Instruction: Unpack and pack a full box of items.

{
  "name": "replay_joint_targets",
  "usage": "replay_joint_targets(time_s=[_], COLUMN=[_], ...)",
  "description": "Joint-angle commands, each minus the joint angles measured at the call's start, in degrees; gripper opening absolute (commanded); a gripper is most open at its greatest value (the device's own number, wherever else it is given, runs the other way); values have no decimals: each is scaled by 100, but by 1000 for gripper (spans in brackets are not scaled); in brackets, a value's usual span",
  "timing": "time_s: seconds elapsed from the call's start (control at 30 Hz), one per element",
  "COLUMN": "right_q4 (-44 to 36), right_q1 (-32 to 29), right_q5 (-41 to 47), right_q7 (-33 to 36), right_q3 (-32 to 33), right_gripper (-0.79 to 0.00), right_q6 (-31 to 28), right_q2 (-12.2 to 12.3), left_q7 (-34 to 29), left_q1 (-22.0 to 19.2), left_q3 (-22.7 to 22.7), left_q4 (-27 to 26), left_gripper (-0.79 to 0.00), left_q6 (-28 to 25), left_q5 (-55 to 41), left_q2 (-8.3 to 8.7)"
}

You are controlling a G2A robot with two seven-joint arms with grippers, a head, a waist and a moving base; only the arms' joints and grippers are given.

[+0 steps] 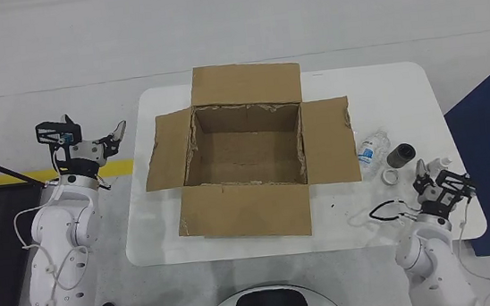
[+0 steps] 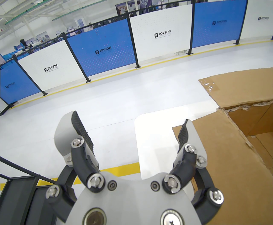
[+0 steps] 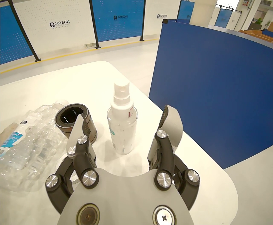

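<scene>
While the brown cardboard box [image 1: 245,211] stands in the middle of the white table [image 1: 364,86] with all four flaps spread, I read its floor as bare: everything appears unpacked and the repacking has yet to begin. The items sit by the table's right edge, the water bottle right beside the box's flap.

Nearest my right gripper [image 3: 124,119], whose fingers are spread wide around nothing, is the upright spray bottle with a white pump and clear body [image 3: 122,127]. I expect it to be light, smooth and easy to tip, so I would take it across the clear body, low, not at the thin neck. I cannot tell how much liquid it holds.

Beside it, the dark metal cylinder with a hollow bore [image 3: 91,127] looks heavy and slick and wants a firm squeeze across its sides. The crushed clear plastic water bottle [image 3: 32,136] will give under pressure; it looks empty.

My left gripper [image 2: 130,121], also spread and empty, hangs off the table's left edge, near the far-left corner.
</scene>
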Motion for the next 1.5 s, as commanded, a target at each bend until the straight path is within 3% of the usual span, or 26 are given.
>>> replay_joint_targets(time_s=[0.0, 0.3, 0.57, 1.27, 1.37, 1.47], right_q4=[-238, -2262, -3055, -3067, -2544, -1879], right_q1=[-124, -1475, -2163, -2170, -1623, -939], right_q5=[110, 1482, 1530, 1529, 1261, 1063], right_q7=[-100, -293, -304, -296, 447, 1224], right_q3=[54, 526, 482, 478, 513, 501], right_gripper=[0, 0, 0, 0, 0, 0], right_q6=[-48, -1341, -1890, -1891, -1168, -996], right_q2=[-12, -81, -130, -132, -113, -67], left_q7=[0, 0, 0, 0, 0, 0], left_q1=[0, 0, 0, 0, 0, 0], left_q3=[0, 0, 0, 0, 0, 0], left_q4=[0, 0, 0, 0, 0, 0], left_gripper=[0, 0, 0, 0, 0, 0], left_q6=[0, 0, 0, 0, 0, 0], left_q5=[0, 0, 0, 0, 0, 0], left_q2=[0, 0, 0, 0, 0, 0])
